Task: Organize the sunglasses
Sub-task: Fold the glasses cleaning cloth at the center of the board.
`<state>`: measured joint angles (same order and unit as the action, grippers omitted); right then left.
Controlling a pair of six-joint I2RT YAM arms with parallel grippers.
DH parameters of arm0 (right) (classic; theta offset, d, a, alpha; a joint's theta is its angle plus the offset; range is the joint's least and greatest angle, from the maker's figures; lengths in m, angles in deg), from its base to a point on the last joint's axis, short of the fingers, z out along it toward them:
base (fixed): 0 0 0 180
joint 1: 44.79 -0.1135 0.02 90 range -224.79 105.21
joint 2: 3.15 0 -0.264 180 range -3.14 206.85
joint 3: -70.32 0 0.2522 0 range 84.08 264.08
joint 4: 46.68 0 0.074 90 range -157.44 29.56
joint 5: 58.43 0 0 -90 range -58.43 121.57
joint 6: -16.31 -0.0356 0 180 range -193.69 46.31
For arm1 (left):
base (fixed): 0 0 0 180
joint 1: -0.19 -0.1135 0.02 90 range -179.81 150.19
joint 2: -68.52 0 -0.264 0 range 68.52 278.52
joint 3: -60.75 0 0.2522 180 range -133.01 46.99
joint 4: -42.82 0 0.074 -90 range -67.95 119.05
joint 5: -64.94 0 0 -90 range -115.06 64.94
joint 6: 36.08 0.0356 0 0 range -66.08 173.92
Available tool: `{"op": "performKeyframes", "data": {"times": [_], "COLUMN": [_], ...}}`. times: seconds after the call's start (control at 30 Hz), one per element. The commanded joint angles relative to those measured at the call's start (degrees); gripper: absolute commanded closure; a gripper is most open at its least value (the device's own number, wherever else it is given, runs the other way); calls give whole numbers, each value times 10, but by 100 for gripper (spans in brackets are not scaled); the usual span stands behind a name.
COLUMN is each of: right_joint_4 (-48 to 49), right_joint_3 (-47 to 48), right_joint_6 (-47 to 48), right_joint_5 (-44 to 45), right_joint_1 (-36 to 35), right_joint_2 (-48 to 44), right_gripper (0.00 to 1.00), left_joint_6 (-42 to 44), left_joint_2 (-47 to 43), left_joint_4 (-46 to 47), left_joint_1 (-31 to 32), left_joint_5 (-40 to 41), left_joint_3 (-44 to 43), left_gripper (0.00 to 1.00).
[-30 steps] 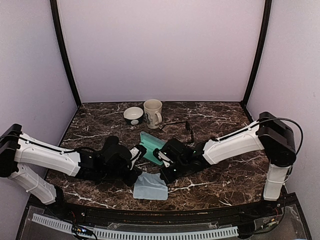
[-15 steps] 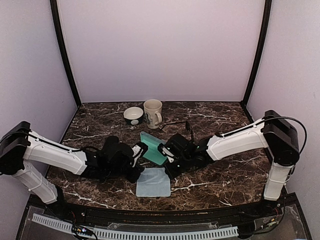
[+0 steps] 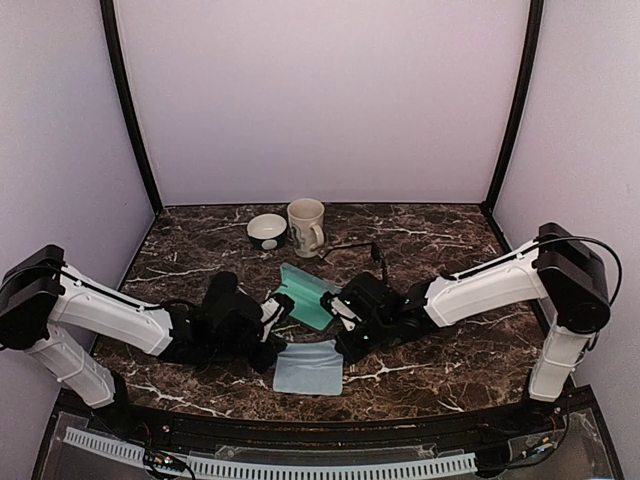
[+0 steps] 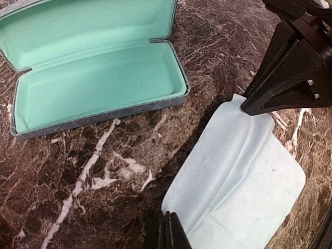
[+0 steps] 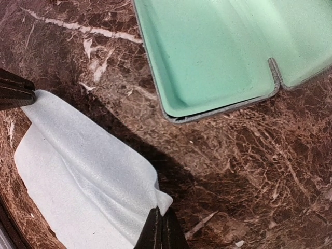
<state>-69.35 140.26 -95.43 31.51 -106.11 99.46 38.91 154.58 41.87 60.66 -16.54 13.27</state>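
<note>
Dark marble table [image 3: 450, 350]: open case [image 3: 305, 295], cloth [image 3: 308, 370], mug [image 3: 306, 226], bowl [image 3: 266, 231], wire sunglasses [image 3: 377, 254].

Sunglasses [image 3: 376, 252] — thin, black, lying mid-rear

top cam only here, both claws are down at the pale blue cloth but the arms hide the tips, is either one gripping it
observer: yes, the left wrist view shows the left claw shut on one corner of the pale blue soft cloth
operator: and the right one
observer: the right claw is shut on a neighbouring corner, the cloth wrinkled at its tips
operator: anything in the case
observer: no, the grey-blue hard case lies open with its mint lining bare
</note>
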Motion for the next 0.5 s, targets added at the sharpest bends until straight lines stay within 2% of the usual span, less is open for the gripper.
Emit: {"op": "performKeyframes", "data": {"times": [0.0, 0.47], "right_joint_4": [42, 76], "right_joint_3": [-16, -46], "right_joint_6": [13, 14], "right_joint_5": [-15, -7], "right_joint_1": [1, -29], "right_joint_2": [-20, -42], "right_gripper": [97, 94], "left_joint_6": [15, 1], "left_joint_2": [-27, -41], "left_joint_4": [14, 34], "left_joint_1": [-3, -1], "left_joint_5": [-12, -38], "left_joint_3": [17, 46], "left_gripper": [100, 100]}}
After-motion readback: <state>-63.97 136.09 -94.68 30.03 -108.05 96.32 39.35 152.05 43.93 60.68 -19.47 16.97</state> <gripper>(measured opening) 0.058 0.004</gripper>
